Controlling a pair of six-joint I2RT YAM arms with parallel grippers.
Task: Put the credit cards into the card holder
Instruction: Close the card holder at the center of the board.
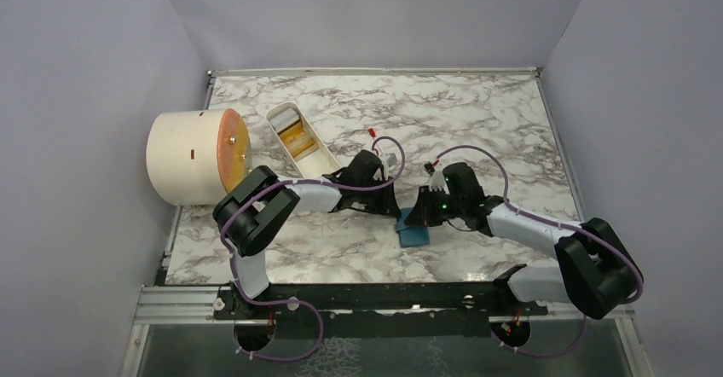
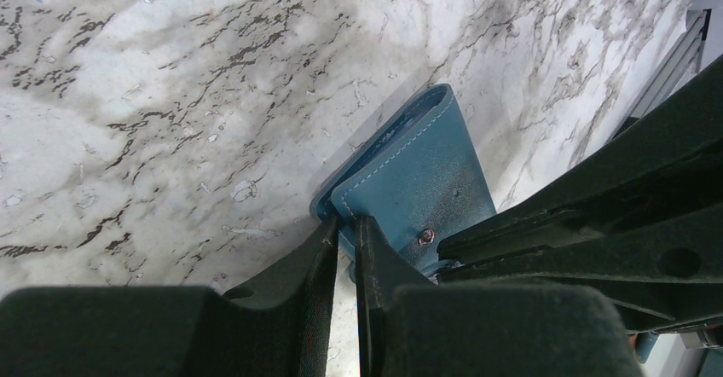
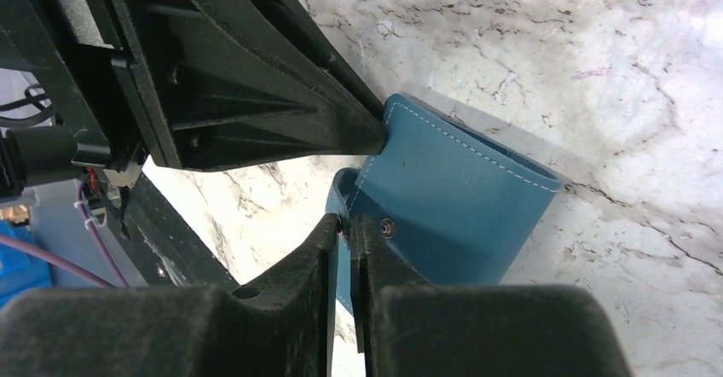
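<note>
Card holder [image 1: 415, 229]: teal, panels slightly parted, on the counter [image 1: 477, 121] at front centre, between both claws.
Left arm: elbow folded, forearm stretched low to the right; left claw [image 2: 349, 223] pinched closed on a card holder edge.
Right arm: forearm reaching left; right claw [image 3: 345, 221] clamped on the edge beside the snap [image 3: 388, 226].

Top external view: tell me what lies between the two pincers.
The teal card holder lies between them in the top external view. The wrist views show the left pincer and the right pincer each shut on one edge of it.
</note>
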